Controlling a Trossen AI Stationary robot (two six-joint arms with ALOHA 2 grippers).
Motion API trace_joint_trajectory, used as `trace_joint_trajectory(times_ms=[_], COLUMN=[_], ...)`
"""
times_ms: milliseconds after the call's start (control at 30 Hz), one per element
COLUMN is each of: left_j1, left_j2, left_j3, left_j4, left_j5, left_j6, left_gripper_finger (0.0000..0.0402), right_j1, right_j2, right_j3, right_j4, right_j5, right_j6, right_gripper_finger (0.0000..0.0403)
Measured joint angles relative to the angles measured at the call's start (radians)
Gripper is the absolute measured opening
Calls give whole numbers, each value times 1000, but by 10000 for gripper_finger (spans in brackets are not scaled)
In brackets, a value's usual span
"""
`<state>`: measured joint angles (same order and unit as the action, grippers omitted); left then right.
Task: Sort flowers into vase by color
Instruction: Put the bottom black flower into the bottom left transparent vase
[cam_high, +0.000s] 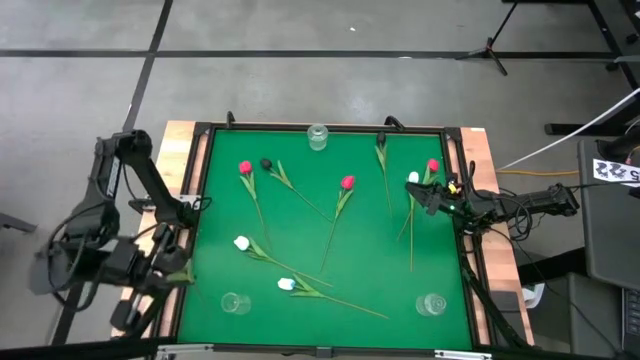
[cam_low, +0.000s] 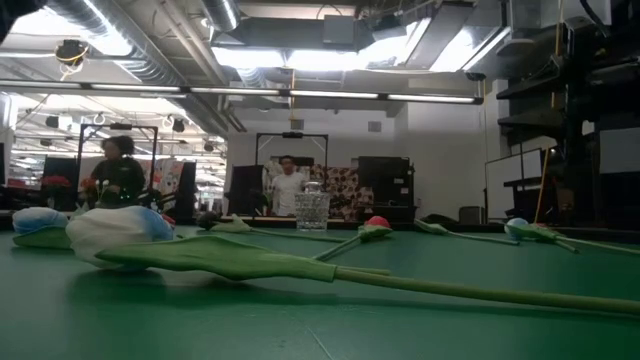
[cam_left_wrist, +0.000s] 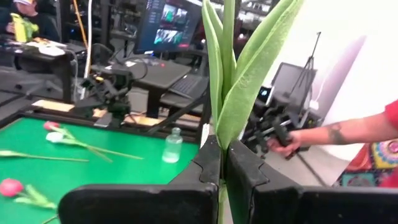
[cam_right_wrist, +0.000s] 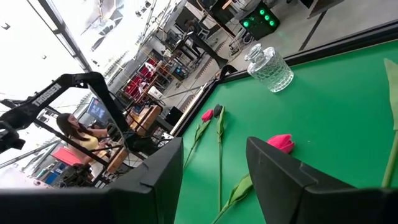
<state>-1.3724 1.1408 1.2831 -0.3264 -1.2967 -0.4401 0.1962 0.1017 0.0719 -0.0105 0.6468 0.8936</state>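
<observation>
White "TROSSEN" on left arm (cam_right_wrist: 59, 87)

The left arm is folded back beside the table's left edge, its left gripper (cam_left_wrist: 222, 171) held off the mat with the fingers (cam_left_wrist: 202, 163) clamped tight on a green stem (cam_left_wrist: 222, 93). The right arm is stretched in from the right edge, its right gripper (cam_high: 418, 189) well above the mat, fingers parted.
</observation>
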Motion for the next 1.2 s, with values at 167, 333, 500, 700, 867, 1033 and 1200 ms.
trace_joint_trajectory(times_ms=[167,333,500,700,867,1033,1200], left_j1=[26,39,40,41,77,135,144], left_j2=[10,35,35,18,-25,-66,-80], left_j3=[-4,-57,-87,-87,-87,-87,-103], left_j4=[-95,-105,-94,74,353,351,296], left_j5=[2,2,-51,-49,201,407,409], left_j6=[-30,-110,-131,51,348,448,443], left_gripper_finger=[5,6,6,4,4,3,3], right_j1=[0,0,0,0,0,0,0], right_j2=[0,0,1,1,1,1,1], right_j3=[0,0,0,0,0,0,0], right_j4=[-6,-23,-23,-23,-24,-36,-45], right_j5=[-2,-2,0,0,6,27,26], right_j6=[0,0,0,18,19,19,24], right_gripper_finger=[177,177,177,177,177,177,177])
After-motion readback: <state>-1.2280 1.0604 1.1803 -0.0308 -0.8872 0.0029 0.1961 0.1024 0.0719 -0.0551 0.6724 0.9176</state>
